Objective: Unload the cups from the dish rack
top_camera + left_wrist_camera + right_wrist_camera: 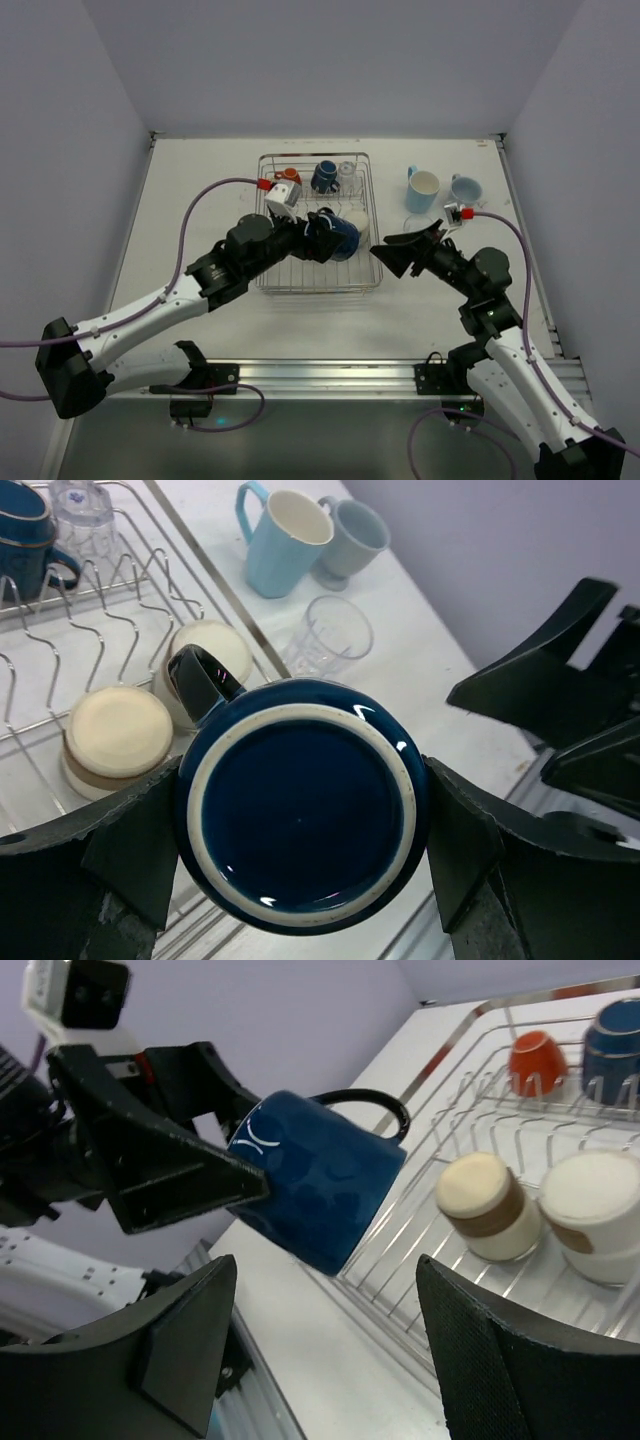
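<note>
The dark blue mug (305, 805) is held up off the dish rack (330, 275), clamped across its body between the two fingers (130, 845) of the left gripper (322, 233), whose jaws are spread wide around it. The mug is tipped over, with its base turned toward the left wrist camera and its handle uppermost. From overhead it is seen above the near right part of the rack. Just to its right is the right gripper (400, 250). Its jaws are set well apart with nothing between them, their open side is aimed at the mug, and no contact with the mug can be made out. Inside the rack, two cream-and-brown tumblers (485, 1210) are stood upside down side by side near the right edge. Along the far row an orange mug (538, 1060), a second dark blue mug (612, 1040) and a clear glass (80, 505) are lodged among the tines. On the table (200, 180), to the right of the rack, a light blue mug (285, 540) and a grey-blue mug (355, 540) are set upright close together, with a second clear glass (335, 632) near them
</note>
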{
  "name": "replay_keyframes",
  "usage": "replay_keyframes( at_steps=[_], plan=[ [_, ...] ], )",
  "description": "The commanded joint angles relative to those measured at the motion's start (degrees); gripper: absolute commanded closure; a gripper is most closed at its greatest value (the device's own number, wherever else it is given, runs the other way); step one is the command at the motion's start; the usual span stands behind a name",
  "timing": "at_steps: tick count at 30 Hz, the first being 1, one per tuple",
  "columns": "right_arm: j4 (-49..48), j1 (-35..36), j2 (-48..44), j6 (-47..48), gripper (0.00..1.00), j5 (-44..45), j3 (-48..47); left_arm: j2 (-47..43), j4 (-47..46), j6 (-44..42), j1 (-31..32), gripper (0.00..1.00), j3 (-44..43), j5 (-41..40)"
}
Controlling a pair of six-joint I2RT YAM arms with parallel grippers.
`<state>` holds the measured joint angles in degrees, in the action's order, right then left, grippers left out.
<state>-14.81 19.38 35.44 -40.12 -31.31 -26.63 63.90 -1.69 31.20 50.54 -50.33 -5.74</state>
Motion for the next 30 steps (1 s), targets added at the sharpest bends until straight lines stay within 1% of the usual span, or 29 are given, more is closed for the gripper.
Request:
replay_keyframes(
  at_steps=[1, 2, 6, 10, 16, 18, 19, 22, 24, 25, 26, 27, 28, 29, 30],
  plan=[
    [-8.5, 1.5, -0.1, -3.2, 0.25, -6.2, 2.1, -4.6, -17.7, 12.3, -2.4, 0.72, 4.7, 9.1],
    [-8.9, 2.2, 0.0, -3.6, 0.25, -6.3, 2.4, -5.1, -18.9, 13.2, -2.6, 0.74, 5.4, 9.9],
    [-10.1, 6.8, 2.4, -3.1, 0.25, -6.4, 1.0, -5.5, -23.5, 16.4, -2.7, 0.75, 6.7, 12.7],
    [-12.4, 9.6, 6.1, -2.0, 0.27, -5.3, -0.3, -4.9, -29.3, 20.8, -2.7, 0.75, 8.2, 15.2],
    [-25.1, 10.2, 9.1, -5.3, 0.34, -6.8, 0.0, -4.9, -37.2, 26.8, -2.7, 0.75, 11.5, 17.0],
    [-28.7, 10.6, 10.4, -6.8, 0.35, -7.9, 0.1, -5.0, -38.9, 27.9, -2.8, 0.75, 12.8, 17.0],
    [-32.8, 10.8, 11.0, -8.5, 0.35, -8.2, 0.1, -5.1, -40.2, 28.6, -2.7, 0.75, 13.1, 16.9],
    [-38.6, 11.9, 13.7, -10.9, 0.35, -8.9, -0.2, -4.9, -42.6, 29.3, -2.8, 0.71, 14.0, 17.2],
    [-39.7, 13.1, 16.0, -11.6, 0.36, -8.8, -1.2, -4.7, -44.2, 29.7, -2.8, 0.69, 14.8, 17.5],
    [-41.4, 13.5, 16.8, -12.4, 0.39, -8.7, -1.5, -4.7, -44.7, 29.9, -2.7, 0.66, 15.1, 17.5],
    [-42.5, 13.8, 17.2, -13.0, 0.52, -8.5, -1.3, -4.8, -45.0, 30.0, -2.8, 0.62, 15.3, 17.6],
    [-43.4, 14.2, 17.6, -13.7, 0.61, -8.2, -1.1, -5.0, -45.0, 29.9, -2.7, 0.56, 15.4, 17.6],
    [-44.5, 14.2, 17.8, -14.5, 0.71, -7.5, -0.9, -5.4, -44.5, 29.2, -2.7, 0.41, 15.4, 17.4],
    [-44.3, 14.2, 17.6, -14.5, 0.85, -7.3, -0.4, -6.5, -43.8, 28.6, -2.8, 0.34, 15.3, 17.3],
    [-43.6, 14.2, 17.2, -14.1, 0.89, -6.9, -0.2, -7.2, -42.7, 27.8, -2.8, 0.26, 14.8, 16.9]
  ],
)
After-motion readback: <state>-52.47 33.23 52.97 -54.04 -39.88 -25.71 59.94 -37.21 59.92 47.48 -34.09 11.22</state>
